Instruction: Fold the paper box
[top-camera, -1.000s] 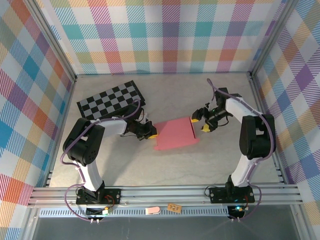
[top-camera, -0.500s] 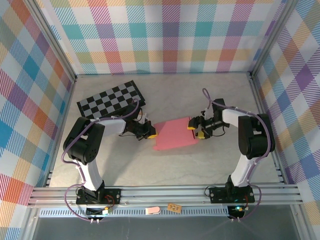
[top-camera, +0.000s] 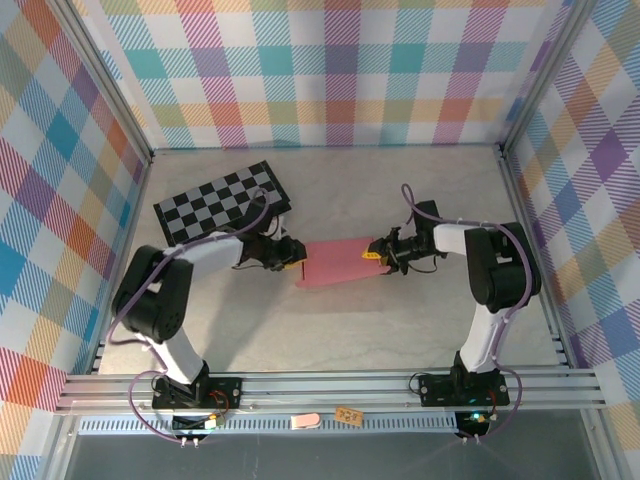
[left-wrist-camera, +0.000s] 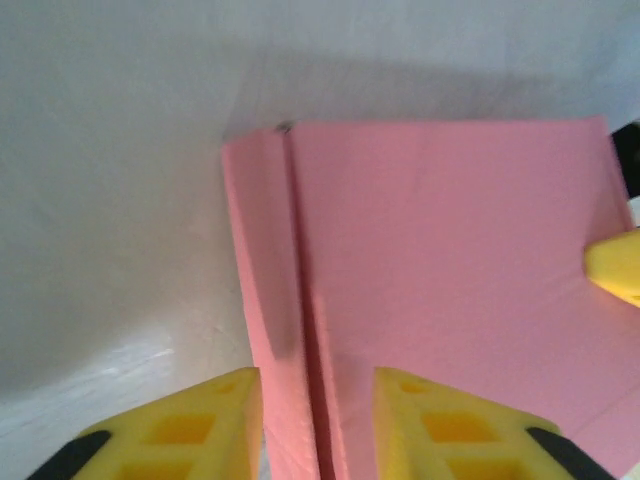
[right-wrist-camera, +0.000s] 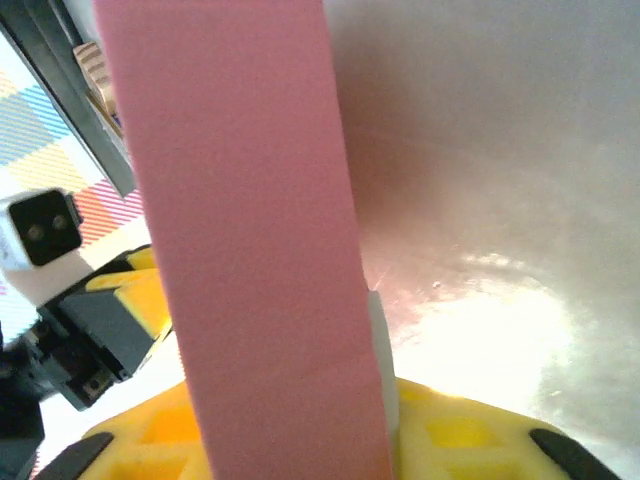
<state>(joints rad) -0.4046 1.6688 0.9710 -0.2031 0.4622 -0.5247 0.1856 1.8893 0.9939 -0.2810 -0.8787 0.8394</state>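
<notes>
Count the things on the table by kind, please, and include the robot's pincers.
pink paper box: 1
checkered board: 1
pincers: 2 (left pincer, right pincer)
Total: 4

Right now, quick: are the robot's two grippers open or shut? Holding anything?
Left gripper: open, fingers apart on either side of the paper box edge.
Right gripper: partly open, holding the paper box between its fingers.

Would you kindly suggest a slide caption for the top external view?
Left tool and right tool sit at opposite ends of the pink paper box; checkered board behind.
</notes>
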